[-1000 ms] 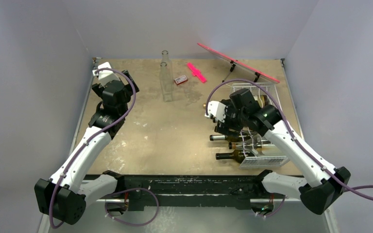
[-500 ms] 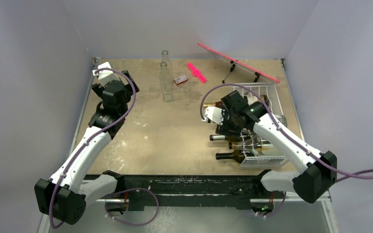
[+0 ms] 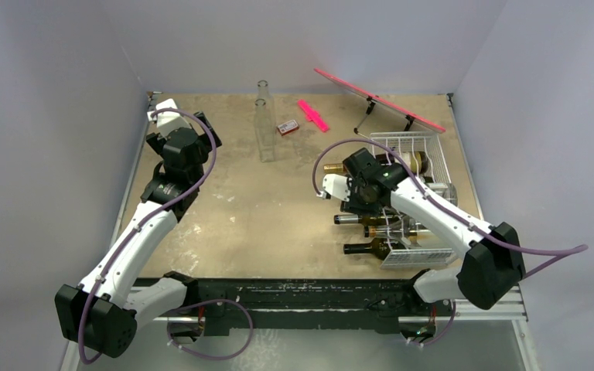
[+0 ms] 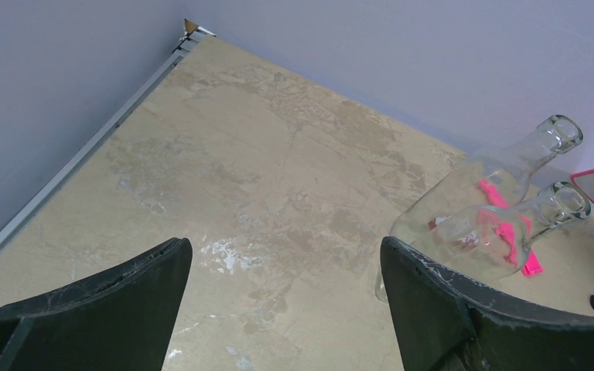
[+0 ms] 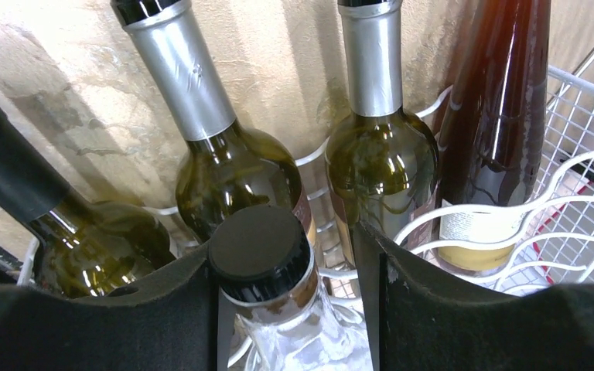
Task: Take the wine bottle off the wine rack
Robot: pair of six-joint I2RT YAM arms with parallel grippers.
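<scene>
Two white arms (image 3: pixel 135 238), black joints, purple cables (image 3: pixel 215 143), scuffed black jaws

Two clear bottles (image 3: pixel 264 131), a red box (image 3: pixel 286 127), pink strip (image 3: pixel 312 114) and pink board (image 3: pixel 379 100) occupy the tabletop (image 3: pixel 224 209).

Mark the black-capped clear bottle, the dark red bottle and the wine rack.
black-capped clear bottle (image 5: pixel 259 251): right wrist view, on its cap.
dark red bottle (image 5: pixel 495 116): right wrist view, on its body.
wine rack (image 5: pixel 588 124): right wrist view, on its grid wall.
</scene>
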